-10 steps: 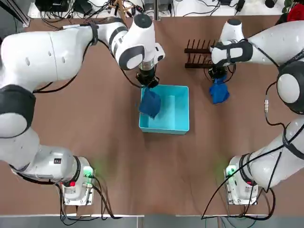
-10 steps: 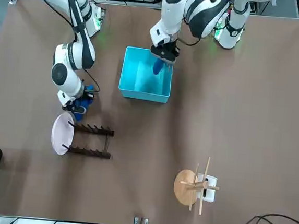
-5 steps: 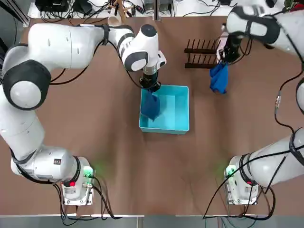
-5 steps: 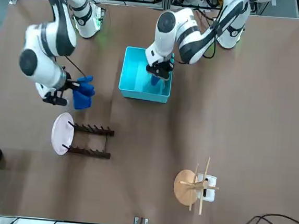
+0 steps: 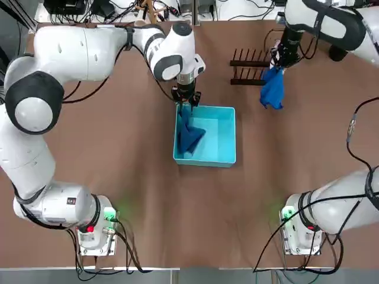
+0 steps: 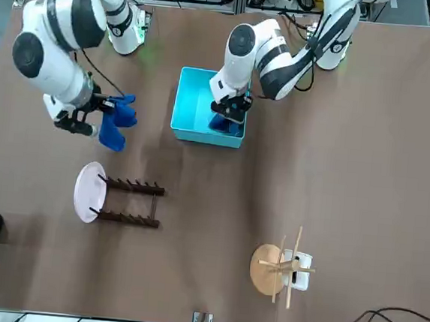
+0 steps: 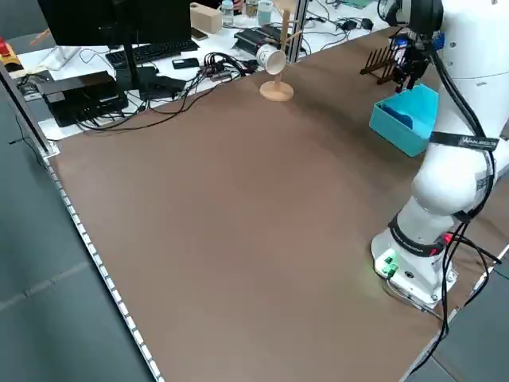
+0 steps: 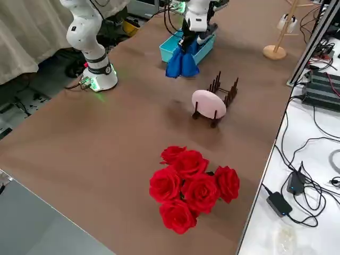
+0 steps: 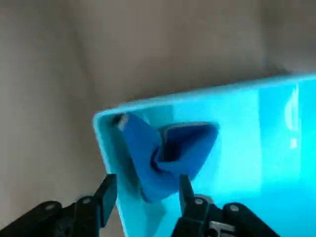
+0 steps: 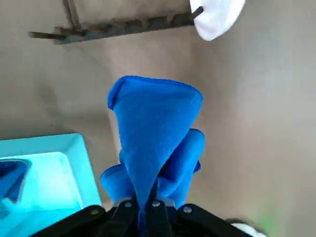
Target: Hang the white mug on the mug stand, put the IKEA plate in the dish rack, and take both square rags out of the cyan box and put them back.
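- Clock faces are from the robot's side, 12 = far side of the brown bench (image 5: 148,207). Bright cyan plastic box (image 5: 222,160) is nearest and gets the rags.
- First dark blue cloth rag (image 9: 153,163) is crumpled inside, toward 9. Left pincer (image 9: 148,177) is above it near the box's 11, released. I'd lift straight up so a fingertip doesn't snag the cloth, then clear out for the other arm.
- Second soft blue rag (image 10: 153,118) dangles outside the box, off between its 1 and 2. Right pincer (image 10: 148,200) has it clenched tight. Judging by the droop, I'd carry it high over the wall, toward 7, and let go only once the tails are inside.
- Dark brown peg rack (image 6: 131,219) sits off the box's 1, round white plate (image 6: 89,192) standing at its 3 side. Don't drag cloth across those pegs!
- Farthest, around 11: light wooden pole stand (image 6: 266,269), white mug (image 6: 302,273) apparently hung already.
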